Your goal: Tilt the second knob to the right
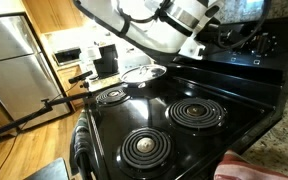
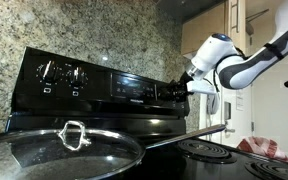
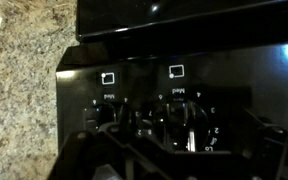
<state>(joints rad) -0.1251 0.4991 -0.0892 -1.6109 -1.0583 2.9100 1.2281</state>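
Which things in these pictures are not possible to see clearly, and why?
Gripper: too small in an exterior view to tell whether it is open or shut.
Knobs: dark and blurred in the wrist view; their pointer positions are unreadable.
Glass lid: cut off by the bottom edge in an exterior view.
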